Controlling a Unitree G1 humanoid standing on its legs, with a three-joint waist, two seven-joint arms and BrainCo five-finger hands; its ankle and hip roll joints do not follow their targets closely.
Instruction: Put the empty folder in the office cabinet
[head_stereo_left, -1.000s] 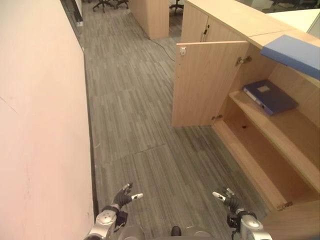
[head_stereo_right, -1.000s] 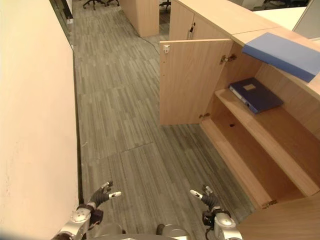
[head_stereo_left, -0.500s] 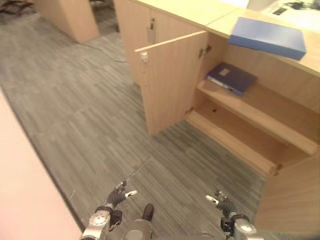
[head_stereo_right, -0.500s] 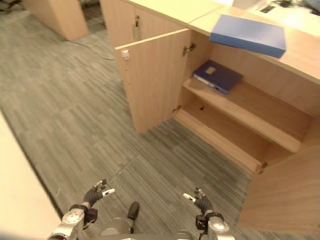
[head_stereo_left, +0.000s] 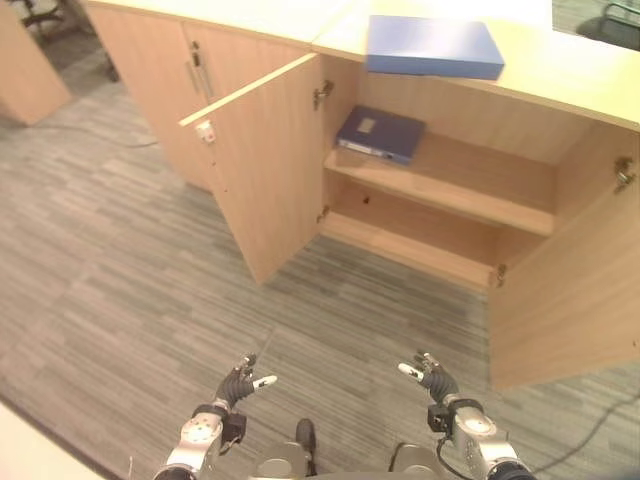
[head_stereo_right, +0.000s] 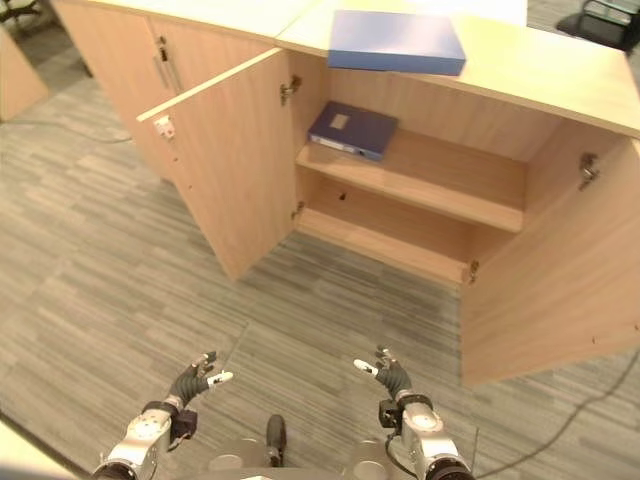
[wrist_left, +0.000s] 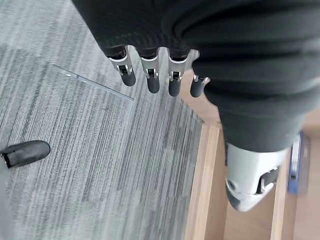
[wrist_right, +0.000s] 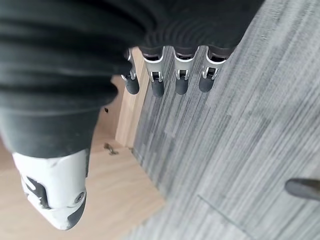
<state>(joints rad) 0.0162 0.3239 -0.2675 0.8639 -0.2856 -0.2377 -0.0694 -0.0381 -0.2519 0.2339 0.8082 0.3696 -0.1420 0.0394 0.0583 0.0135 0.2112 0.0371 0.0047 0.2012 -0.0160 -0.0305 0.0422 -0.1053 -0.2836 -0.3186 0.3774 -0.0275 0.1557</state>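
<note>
Open wooden cabinet (head_stereo_left: 440, 215), far; dark blue folder (head_stereo_left: 380, 134) on upper shelf; light blue folder (head_stereo_left: 433, 46) on top.

cabinet (head_stereo_left: 440, 215) doors open, lower shelf (head_stereo_left: 400, 250) bare

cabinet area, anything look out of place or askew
One thing: a light blue folder lies flat on the cabinet top rather than inside, its front edge at the lip above the open compartment. A darker folder lies flat on the upper shelf. Both doors stand open; nothing looks spilled or damaged.
</note>
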